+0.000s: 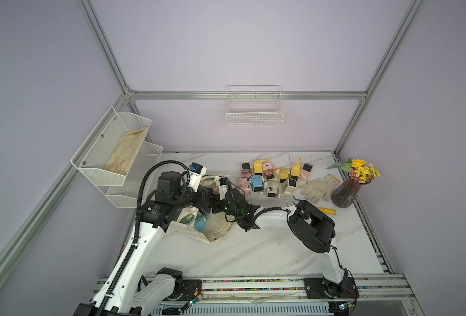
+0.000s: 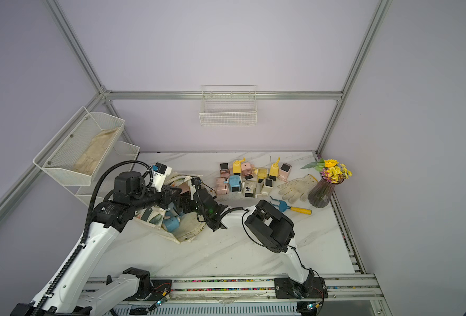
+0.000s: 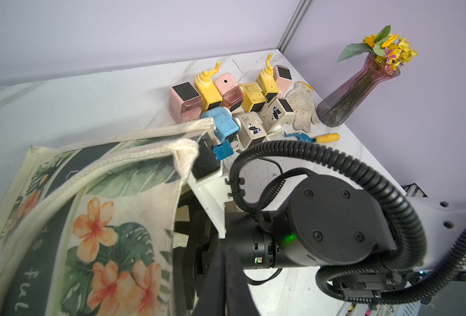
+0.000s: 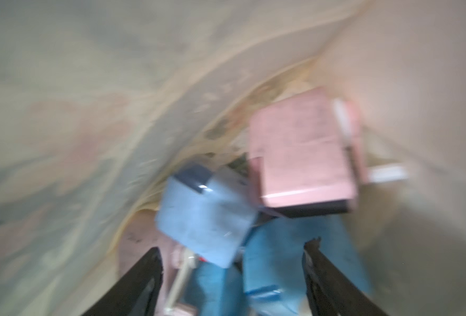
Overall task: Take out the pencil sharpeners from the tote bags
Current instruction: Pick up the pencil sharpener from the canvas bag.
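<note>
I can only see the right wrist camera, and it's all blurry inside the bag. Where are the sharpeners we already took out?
Observer: About ten pencil sharpeners sit bunched at the far side of the table, beside a dirty white glove.
Operator: Who's holding the bag open?
Observer: The left gripper is shut on the tote bag, lifting its rim.
Operator: Is anything near my arm?
Observer: A blue hand rake with a yellow handle lies just behind the right arm.
</note>
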`<state>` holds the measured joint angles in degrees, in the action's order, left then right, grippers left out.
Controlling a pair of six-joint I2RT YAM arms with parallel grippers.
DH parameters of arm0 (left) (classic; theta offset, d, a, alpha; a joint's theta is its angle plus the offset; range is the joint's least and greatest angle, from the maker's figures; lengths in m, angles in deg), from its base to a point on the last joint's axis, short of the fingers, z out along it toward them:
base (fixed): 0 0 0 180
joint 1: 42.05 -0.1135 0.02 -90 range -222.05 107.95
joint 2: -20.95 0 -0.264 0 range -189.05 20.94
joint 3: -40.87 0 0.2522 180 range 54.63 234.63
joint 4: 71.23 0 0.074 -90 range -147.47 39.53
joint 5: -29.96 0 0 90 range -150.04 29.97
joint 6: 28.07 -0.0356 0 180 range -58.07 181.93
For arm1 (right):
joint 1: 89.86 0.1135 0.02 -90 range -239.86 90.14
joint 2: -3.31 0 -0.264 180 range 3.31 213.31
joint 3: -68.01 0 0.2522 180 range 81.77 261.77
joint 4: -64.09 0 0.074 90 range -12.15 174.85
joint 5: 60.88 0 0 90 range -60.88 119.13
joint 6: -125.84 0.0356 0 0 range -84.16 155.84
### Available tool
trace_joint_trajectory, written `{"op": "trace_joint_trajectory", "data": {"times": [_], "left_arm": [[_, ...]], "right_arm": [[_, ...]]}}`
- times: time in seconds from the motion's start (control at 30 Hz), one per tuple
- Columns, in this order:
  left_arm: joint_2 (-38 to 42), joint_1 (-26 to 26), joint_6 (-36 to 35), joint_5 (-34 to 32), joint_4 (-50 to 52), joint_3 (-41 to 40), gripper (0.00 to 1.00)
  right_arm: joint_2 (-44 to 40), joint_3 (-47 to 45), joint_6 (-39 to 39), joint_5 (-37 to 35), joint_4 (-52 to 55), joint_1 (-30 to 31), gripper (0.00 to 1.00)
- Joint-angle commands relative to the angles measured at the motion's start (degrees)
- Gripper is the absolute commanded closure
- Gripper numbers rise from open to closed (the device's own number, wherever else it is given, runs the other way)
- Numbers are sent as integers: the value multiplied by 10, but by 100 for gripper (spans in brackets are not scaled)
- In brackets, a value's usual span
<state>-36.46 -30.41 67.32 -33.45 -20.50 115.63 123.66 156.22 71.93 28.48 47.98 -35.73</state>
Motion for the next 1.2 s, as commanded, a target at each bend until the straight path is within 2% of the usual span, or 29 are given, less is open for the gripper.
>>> {"op": "trace_joint_trajectory", "data": {"times": [0.0, 0.17, 0.37, 0.7, 0.87, 1.03, 1.17], "left_arm": [[3, -1, 3, 7, -19, -9, 94], [5, -1, 3, 6, -19, -9, 94], [5, -1, 3, 6, -19, -9, 94], [2, -1, 4, 7, -19, -9, 94], [1, -1, 4, 8, -19, -9, 94], [-1, -1, 5, 8, -19, -9, 94], [-1, -1, 5, 8, -19, -9, 94]], "right_arm": [[-3, 3, -48, -83, 58, 0, 12], [30, 29, -110, -68, 78, 12, 3], [49, 28, -158, -45, 71, 12, 3], [123, 100, -221, -6, 131, 15, 3], [143, 123, -239, -23, 134, 16, 3], [174, 172, -237, -30, 172, 17, 15], [175, 171, -226, -32, 168, 17, 24]]}}
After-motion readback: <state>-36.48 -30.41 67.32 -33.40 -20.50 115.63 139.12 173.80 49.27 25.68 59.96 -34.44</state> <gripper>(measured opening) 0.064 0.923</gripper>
